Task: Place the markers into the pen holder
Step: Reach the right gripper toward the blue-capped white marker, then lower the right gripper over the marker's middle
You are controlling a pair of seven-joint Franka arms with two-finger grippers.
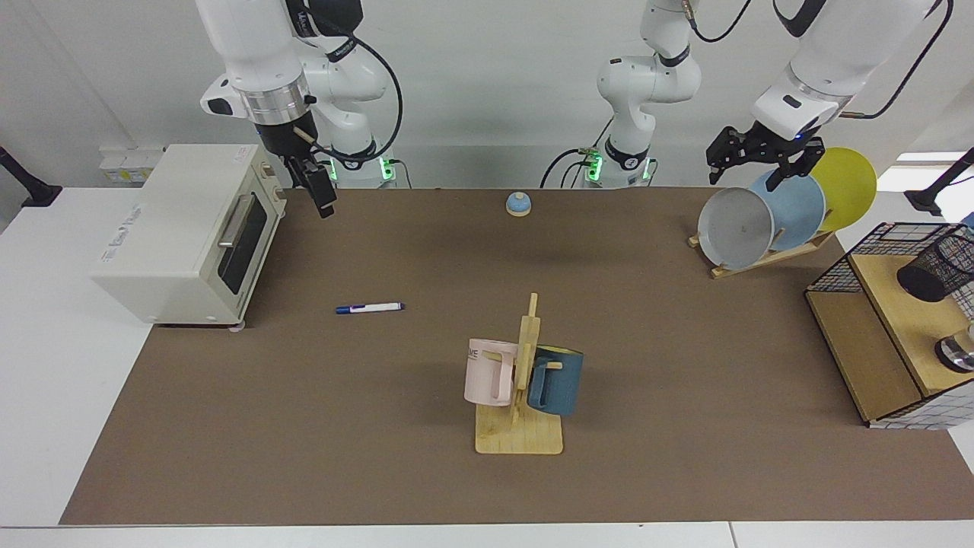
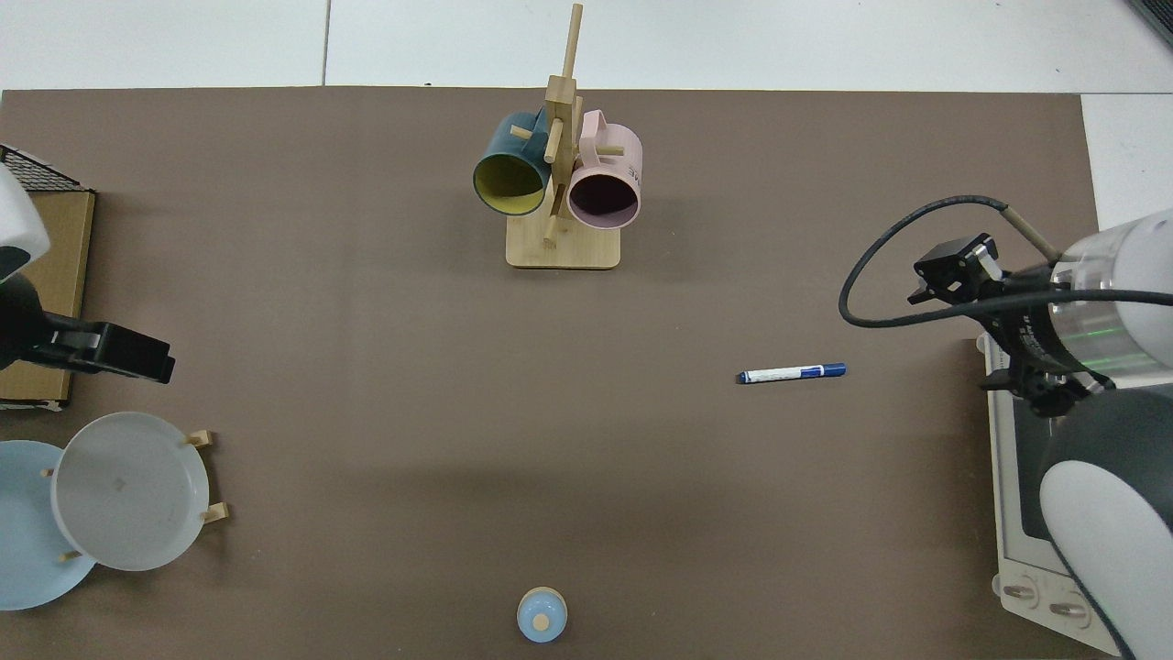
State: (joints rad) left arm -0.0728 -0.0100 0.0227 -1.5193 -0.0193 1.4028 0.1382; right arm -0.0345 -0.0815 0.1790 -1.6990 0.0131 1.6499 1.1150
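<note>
The marker (image 1: 370, 307) has a white barrel and blue ends. It lies flat on the brown mat to the right of the toaster oven, and it shows in the top view too (image 2: 792, 373). My right gripper (image 1: 323, 199) hangs in the air on the oven side of the marker, about as far back as the marker. It is turned edge-on, open and holding nothing. The pen holder (image 1: 937, 268) is a black mesh cup tilted on the wooden shelf at the far right. My left gripper (image 1: 752, 176) waits open above the plates.
A cream toaster oven (image 1: 183, 236) stands at the mat's left edge. A wooden mug rack (image 1: 521, 426) holds a pink and a blue mug in the front middle. Plates lean in a rack (image 1: 761, 221). A blue bell (image 1: 518, 203) sits at the back. A wire-grid shelf frame (image 1: 837, 274) surrounds the holder.
</note>
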